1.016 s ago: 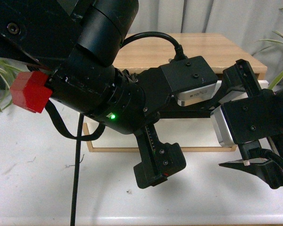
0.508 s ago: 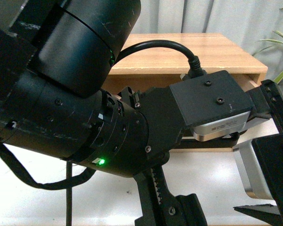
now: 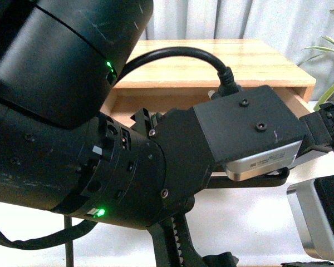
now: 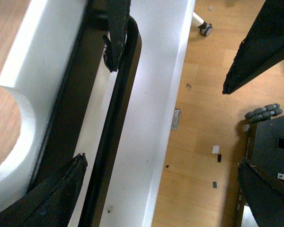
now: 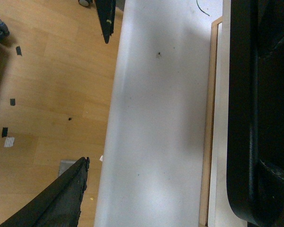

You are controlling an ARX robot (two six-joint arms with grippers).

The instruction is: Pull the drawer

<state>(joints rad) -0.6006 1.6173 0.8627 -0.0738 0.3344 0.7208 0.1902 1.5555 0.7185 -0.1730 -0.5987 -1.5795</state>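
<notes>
The drawer (image 4: 23, 90) has a white front with a semicircular notch and a long black bar handle (image 4: 114, 123). In the front view the handle (image 3: 267, 179) peeks out under my left arm, and the drawer's wooden side (image 3: 296, 101) stands out from under the cabinet top (image 3: 211, 55). My left gripper (image 4: 163, 189) is open across the handle. One of its fingers (image 4: 52, 198) lies against the drawer front beside the bar, and the other hangs over the floor. My right gripper (image 5: 165, 189) is open across the handle too.
The table's front edge (image 4: 168, 118) drops to a wooden floor (image 4: 203, 142) with small bits of debris. Two more black finger tips (image 4: 116, 38) reach in near the handle. Green plant leaves (image 3: 331, 50) stand at the right of the cabinet.
My left arm has swung closer to the front camera and now fills most of that view. The right gripper has slid toward the lower right corner. More of the cavity under the cabinet top shows.
</notes>
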